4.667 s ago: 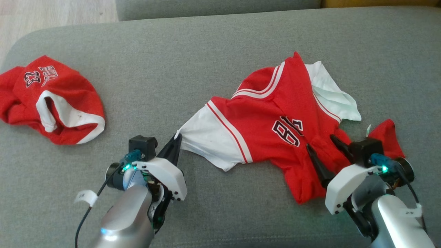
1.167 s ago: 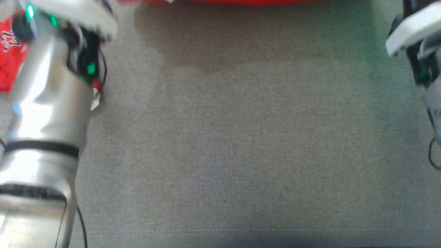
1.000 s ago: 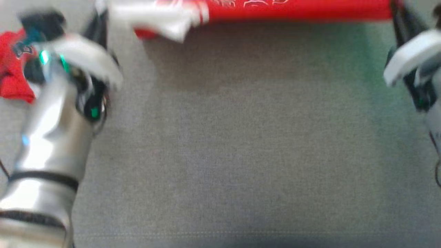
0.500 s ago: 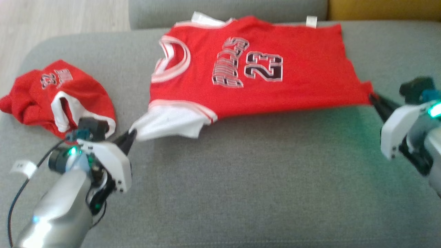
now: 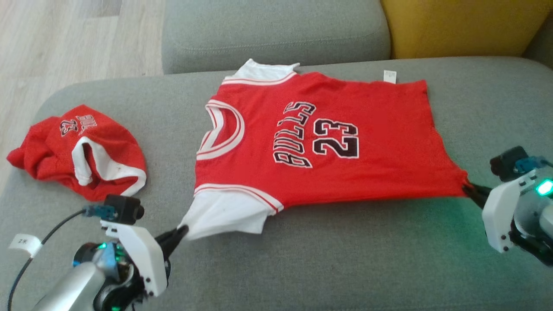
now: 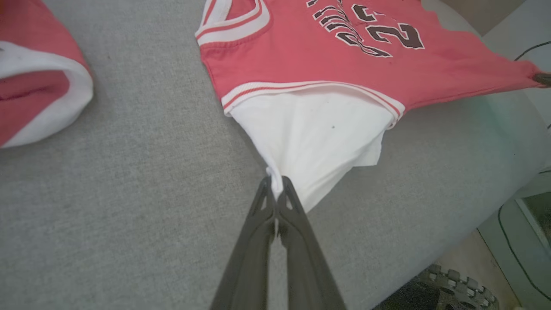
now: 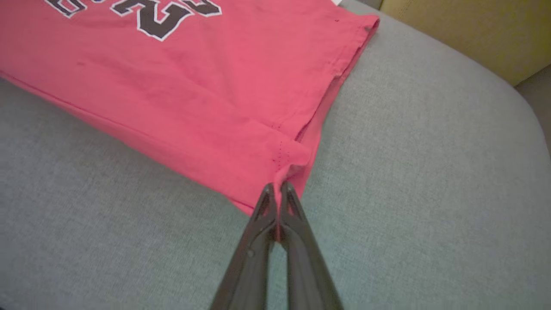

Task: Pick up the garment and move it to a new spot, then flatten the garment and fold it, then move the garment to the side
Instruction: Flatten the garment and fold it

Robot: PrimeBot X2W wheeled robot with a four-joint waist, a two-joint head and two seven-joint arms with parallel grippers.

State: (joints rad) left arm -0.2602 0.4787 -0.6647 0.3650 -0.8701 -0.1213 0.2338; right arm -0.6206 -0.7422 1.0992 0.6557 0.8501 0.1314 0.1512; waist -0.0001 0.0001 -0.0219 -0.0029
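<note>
The spread jersey (image 5: 328,142) reads "BULLS 23", and the crumpled red garment (image 5: 77,151) shows "23".

A home: grey sofa (image 5: 345,259), yellow cushion (image 5: 458,26), wooden floor (image 5: 65,39).

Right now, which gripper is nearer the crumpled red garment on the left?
Left. The left gripper, shut on the jersey, sits close beside the crumpled garment; the right gripper holds the jersey's opposite corner, far across from it.
</note>
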